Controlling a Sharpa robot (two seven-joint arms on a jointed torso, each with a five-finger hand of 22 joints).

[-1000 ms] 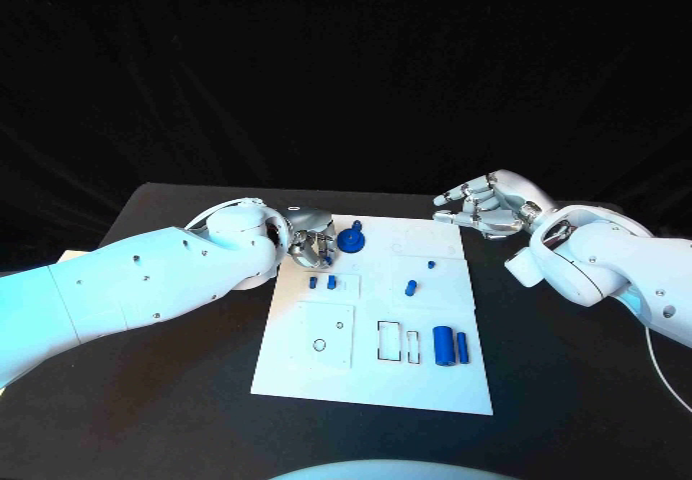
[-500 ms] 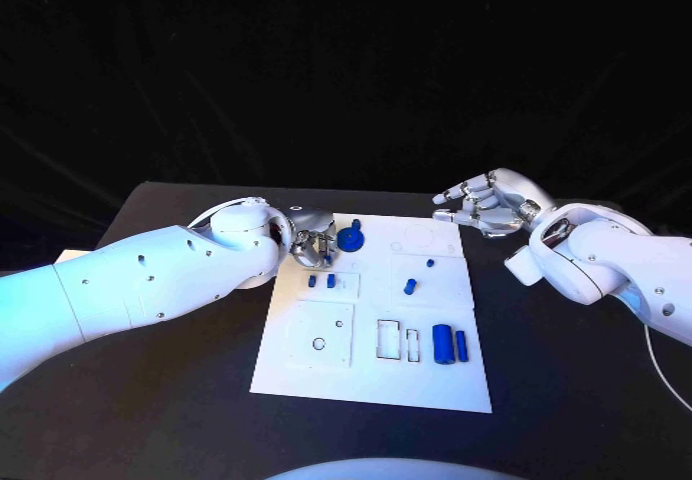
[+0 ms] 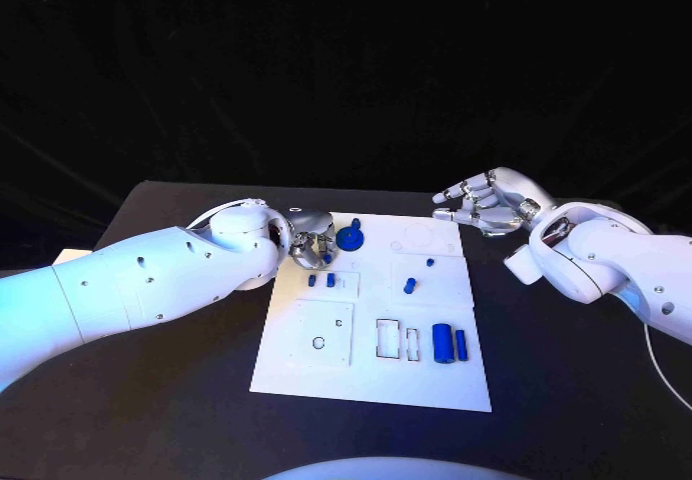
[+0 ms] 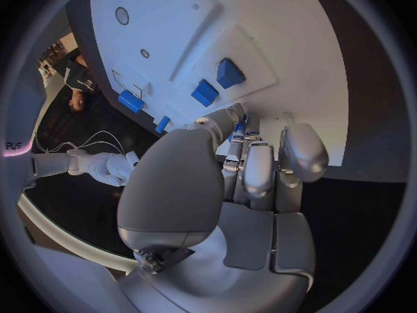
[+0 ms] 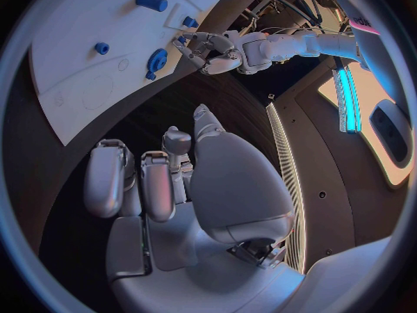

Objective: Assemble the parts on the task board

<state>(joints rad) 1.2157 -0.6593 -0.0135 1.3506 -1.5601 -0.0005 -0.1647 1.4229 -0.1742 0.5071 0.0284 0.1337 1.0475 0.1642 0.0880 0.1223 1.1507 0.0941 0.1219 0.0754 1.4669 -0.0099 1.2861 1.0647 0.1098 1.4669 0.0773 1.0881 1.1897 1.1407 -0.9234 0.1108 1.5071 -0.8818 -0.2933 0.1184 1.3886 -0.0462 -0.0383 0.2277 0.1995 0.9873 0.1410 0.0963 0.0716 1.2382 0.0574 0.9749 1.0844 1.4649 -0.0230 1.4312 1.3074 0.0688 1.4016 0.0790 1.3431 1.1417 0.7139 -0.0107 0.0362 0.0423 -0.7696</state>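
Head view: a white task board (image 3: 378,330) lies in the middle of a black table (image 3: 159,370). The left hand (image 3: 312,242) hangs over the board's far left corner, fingers curled down beside a round blue gear-like part (image 3: 351,238); whether it grips anything cannot be told from here. Two small blue blocks (image 3: 322,282) lie just nearer the robot, and two blue cylinders (image 3: 450,344) lie side by side near the board's near right edge, probably waiting to be fitted. The right hand (image 3: 485,208) hovers off the board's far right corner, fingers loosely apart and holding nothing, seemingly parked out of the way.

Left wrist view: the left hand's fingers (image 4: 259,170) are bent together over the board's edge, with a sliver of blue between the fingertips, possibly a part being pinched. The two blue blocks (image 4: 217,83) lie just beyond.

Right wrist view: the right hand (image 5: 156,181) is empty, over bare table beside the board. Across the board, the left hand (image 5: 208,50) sits next to the blue gear-like part (image 5: 157,60).
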